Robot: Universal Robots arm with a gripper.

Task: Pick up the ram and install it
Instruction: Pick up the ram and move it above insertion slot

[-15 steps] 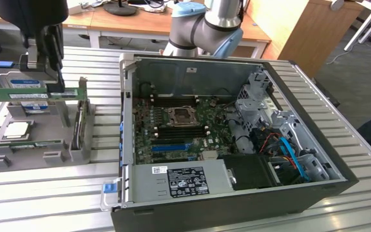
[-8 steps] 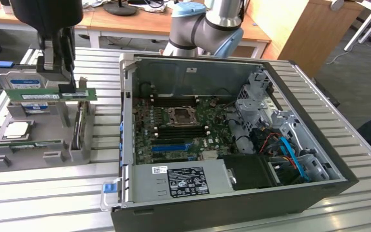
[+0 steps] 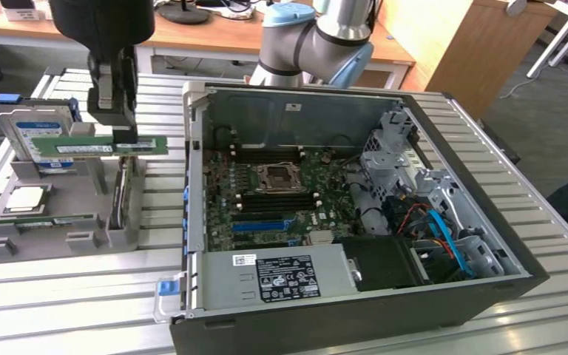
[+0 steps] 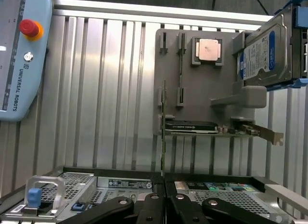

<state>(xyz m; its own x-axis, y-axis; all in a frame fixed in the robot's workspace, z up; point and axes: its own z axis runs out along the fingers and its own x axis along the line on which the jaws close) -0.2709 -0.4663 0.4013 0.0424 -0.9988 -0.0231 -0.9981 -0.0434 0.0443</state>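
Note:
My gripper [image 3: 119,133] is shut on the ram [image 3: 151,146], a long green stick with a white label. It holds the stick level, lifted above the grey parts holder [image 3: 57,229] at the exterior view's left. In the wrist view the ram [image 4: 163,123] appears edge-on as a thin line running out from between the black fingers [image 4: 153,204] of the gripper [image 4: 163,204]. The open computer case [image 3: 521,244] lies to the exterior view's right of the gripper. Its motherboard [image 3: 264,214] faces up, with dark memory slots [image 3: 274,200] beside the processor socket [image 3: 276,176].
The holder [image 4: 202,103] carries a silver processor chip [image 4: 208,50], a blue-framed hard drive [image 4: 262,53], a dark expansion card [image 4: 202,127] and another thin green stick [image 4: 180,60]. A teach pendant [image 4: 19,55] lies on the slatted metal table [image 4: 106,89]. Wooden desks stand behind.

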